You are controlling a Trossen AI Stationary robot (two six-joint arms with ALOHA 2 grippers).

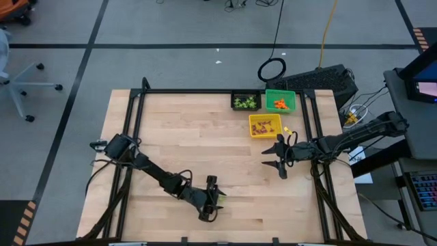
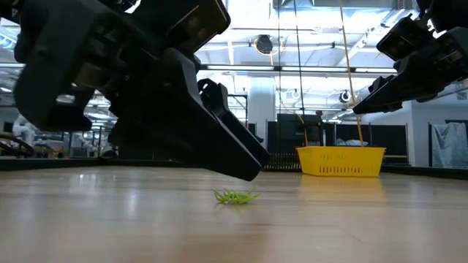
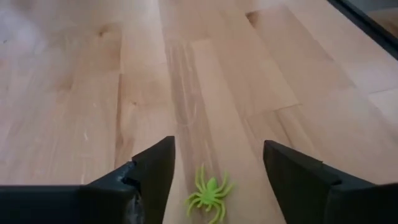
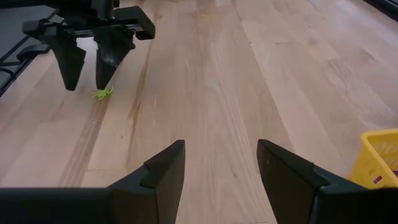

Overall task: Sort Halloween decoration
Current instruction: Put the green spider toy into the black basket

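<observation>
Halloween decoration: most pieces are already sorted by colour into three square bins at the far right of the pale wooden plank worktop [image 1: 205, 137]. Largest first.

Worktop: wide bare planks between the arms; dark frame rail along its edges.

Left arm: reaches along the near edge; left hand [image 1: 212, 198] hangs low, fingers spread wide, holding nothing. One small light-green plastic spider [image 3: 209, 195] lies flat on the wood between and below the fingertips. Judgement: the spread suits either a fresh grasp or a drop; I cannot tell which.

Right arm: waits near the bins; right hand [image 1: 280, 158] wide, empty, well apart from the left.

Bins: yellow mesh bin [image 1: 265, 126] with purple pieces, green bin [image 1: 280, 101] with orange pieces, black bin [image 1: 245, 101] with green pieces. The black and green bins sit side by side at the far rail, the yellow one just in front.

Room: judged open from spider toward the bins, but the right hand stands close to that line. The near edge is close behind the left hand.
</observation>
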